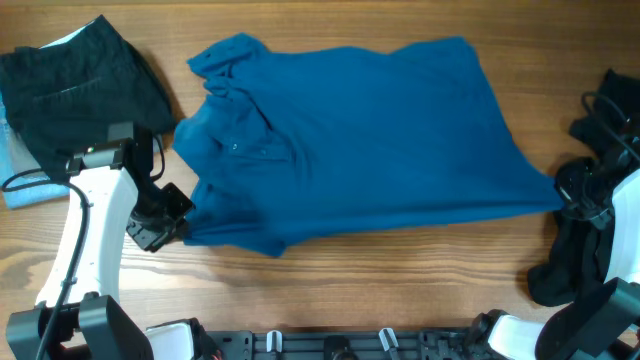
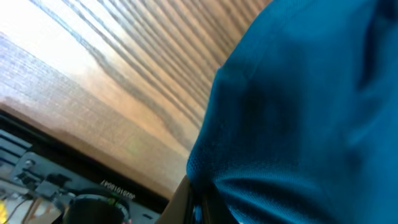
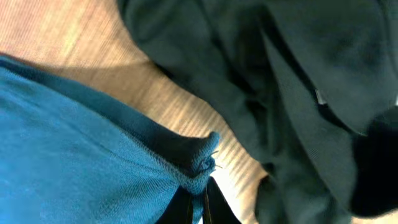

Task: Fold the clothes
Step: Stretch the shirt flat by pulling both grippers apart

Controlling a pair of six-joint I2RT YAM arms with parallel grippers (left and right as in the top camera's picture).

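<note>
I have the shirt (image 1: 370,140) spread across the middle of the table (image 1: 400,280), its long axis running left to right in the overhead view, collar at the left end. My left claw (image 1: 182,222) is clamped tight on its near left edge. My right claw (image 1: 566,198) is pinched shut on its right corner (fabric bunches between the fingers (image 3: 186,208)), beside a black garment (image 1: 560,265).

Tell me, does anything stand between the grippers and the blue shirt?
Nothing visible does. The left gripper is shut on the blue shirt at its left edge, the right gripper at its right corner. A black garment lies beside, not between.
</note>
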